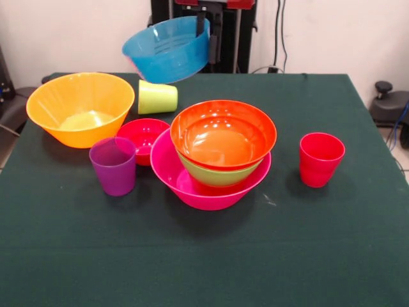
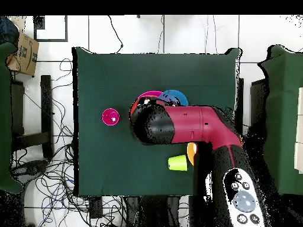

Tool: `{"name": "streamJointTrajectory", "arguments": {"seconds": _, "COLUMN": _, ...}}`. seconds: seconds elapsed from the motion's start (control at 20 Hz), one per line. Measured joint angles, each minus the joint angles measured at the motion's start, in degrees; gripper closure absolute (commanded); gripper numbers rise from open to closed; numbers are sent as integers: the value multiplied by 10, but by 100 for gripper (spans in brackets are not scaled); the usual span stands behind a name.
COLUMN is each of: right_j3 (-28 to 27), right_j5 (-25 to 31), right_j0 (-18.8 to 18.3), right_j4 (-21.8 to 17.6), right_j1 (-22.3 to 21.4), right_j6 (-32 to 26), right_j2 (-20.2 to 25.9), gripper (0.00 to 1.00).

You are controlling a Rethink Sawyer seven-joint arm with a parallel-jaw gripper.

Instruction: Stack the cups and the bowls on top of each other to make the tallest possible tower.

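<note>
Front view: the claw (image 1: 206,33) is clamped on the rim of the blue bowl (image 1: 167,50), held tilted above the tower's left side, mouth facing forward. It could slip or land crooked. Overhead view: the arm (image 2: 177,124) hides the tower; the red cup (image 2: 110,117) stands apart.

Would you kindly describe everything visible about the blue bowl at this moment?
The blue bowl is glossy, translucent plastic with faint ridges inside. It hangs in the air above the table's middle, tilted so its opening faces up and sideways. The gripper pinches its rim; nothing else touches it. Farther back lies the lime green cup, tipped on its side.
</note>
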Motion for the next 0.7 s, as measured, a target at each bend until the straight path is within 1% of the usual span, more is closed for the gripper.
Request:
{"name": "streamJointTrajectory", "arguments": {"seconds": 0.35, "right_j3": 0, "right_j5": -3, "right_j0": 28, "right_j4": 0, "right_j1": 4, "right_j6": 28, "right_j2": -32, "gripper": 100}}
{"name": "streamJointTrajectory", "arguments": {"seconds": 0.5, "right_j3": 0, "right_j5": -10, "right_j0": 40, "right_j4": 0, "right_j1": 14, "right_j6": 34, "right_j2": -46, "gripper": 100}}
{"name": "streamJointTrajectory", "arguments": {"seconds": 0.55, "right_j3": 0, "right_j5": -16, "right_j0": 49, "right_j4": 0, "right_j1": 24, "right_j6": 38, "right_j2": -56, "gripper": 100}}
{"name": "streamJointTrajectory", "arguments": {"seconds": 0.7, "right_j3": 0, "right_j5": -22, "right_j0": 57, "right_j4": 0, "right_j1": 32, "right_j6": 42, "right_j2": -64, "gripper": 100}}
